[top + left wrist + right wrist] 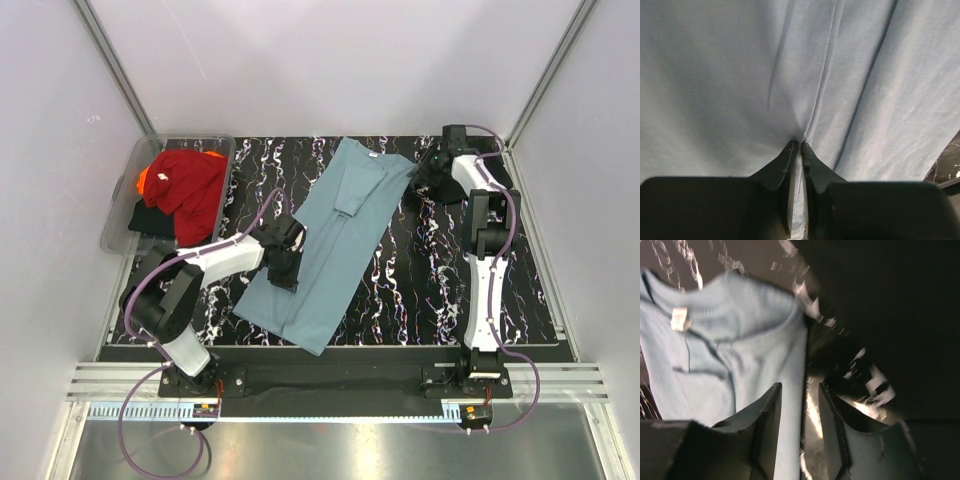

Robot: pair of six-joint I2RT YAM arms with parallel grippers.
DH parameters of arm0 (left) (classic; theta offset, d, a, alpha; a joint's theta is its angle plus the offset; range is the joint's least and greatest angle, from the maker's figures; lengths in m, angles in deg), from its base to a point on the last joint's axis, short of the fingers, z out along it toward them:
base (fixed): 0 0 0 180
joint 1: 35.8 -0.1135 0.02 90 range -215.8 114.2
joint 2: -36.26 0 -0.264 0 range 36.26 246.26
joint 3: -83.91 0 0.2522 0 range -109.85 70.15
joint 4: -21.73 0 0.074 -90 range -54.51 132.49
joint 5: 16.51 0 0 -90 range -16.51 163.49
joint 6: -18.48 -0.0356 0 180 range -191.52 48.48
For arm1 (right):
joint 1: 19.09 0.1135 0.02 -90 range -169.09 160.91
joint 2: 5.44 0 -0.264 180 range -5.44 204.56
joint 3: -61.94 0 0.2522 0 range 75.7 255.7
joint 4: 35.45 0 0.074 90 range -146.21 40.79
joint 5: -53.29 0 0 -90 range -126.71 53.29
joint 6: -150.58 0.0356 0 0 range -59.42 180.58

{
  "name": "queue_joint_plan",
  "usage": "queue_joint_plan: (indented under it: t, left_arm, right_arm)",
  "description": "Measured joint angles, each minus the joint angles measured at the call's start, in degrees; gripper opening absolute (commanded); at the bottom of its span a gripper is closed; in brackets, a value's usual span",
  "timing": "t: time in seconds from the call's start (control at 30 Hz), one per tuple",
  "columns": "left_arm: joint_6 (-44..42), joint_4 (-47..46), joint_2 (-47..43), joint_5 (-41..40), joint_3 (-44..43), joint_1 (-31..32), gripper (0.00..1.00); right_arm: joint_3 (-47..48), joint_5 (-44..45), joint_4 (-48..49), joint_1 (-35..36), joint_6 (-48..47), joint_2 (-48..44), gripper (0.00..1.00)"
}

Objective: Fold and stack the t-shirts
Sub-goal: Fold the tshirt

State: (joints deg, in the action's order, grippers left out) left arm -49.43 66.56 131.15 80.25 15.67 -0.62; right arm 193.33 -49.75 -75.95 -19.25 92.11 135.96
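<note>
We find the teal-blue t-shirt (335, 240) lying flat on the black marbled table (430, 290). It runs from its collar (765, 325) at about 12 o'clock down to its hem at about 7 o'clock, with both sides already turned inward to form a long narrow panel. The left gripper (283, 268) sits on the panel's lower part, inside its edges. In the left wrist view its fingers (790, 152) are clenched on a thin ridge of the cloth, and creases radiate from the pinch. The right gripper (425, 172) is at the shoulder, at about 1 o'clock. Its fingers (771, 405) stand apart, straddling the shirt's edge just beside the collar, and hold nothing. The clear plastic tub (190, 138) at 10 o'clock holds a red t-shirt (190, 185), a sliver of orange fabric (145, 180) and a black t-shirt (150, 218), all crumpled and not yet folded. We judge the fabric to be light, limp and not fragile. It will sag and slide over itself, so a single pinch point would let the fold collapse. We advise gripping doubled edges, at the shoulder seam and at the hem corners, with both arms. The garment should be lifted only low over the table.
</note>
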Motion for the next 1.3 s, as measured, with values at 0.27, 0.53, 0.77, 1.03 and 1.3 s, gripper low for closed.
queue_joint_plan:
  t: [0.27, 0.53, 0.77, 1.03, 1.3]
  left_arm:
    - [3.4, -2.9, -0.3, 2.2, 1.0, 0.7, 0.0]
    - [6.7, -4.5, 1.3, 4.7, 0.0, 2.8, 0.0]
    - [10.7, -5.0, 3.2, 4.8, -1.8, 4.6, 0.0]
    - [14.1, -6.9, 3.3, 4.3, -2.1, 8.0, 0.0]
    - [15.0, -8.2, 3.9, 4.0, -3.7, 9.6, 0.02]
  right_arm:
    - [13.4, -2.1, 0.1, -4.1, 0.4, 8.8, 0.32]
    - [26.9, -7.3, 0.1, -4.0, 1.5, 17.7, 0.32]
    - [28.8, -7.7, 0.0, -3.9, 2.0, 18.8, 0.34]
    - [24.3, -9.8, -0.2, -3.8, 2.3, 15.8, 0.42]
    - [11.2, -8.4, -3.7, -3.6, 3.1, 2.7, 0.46]
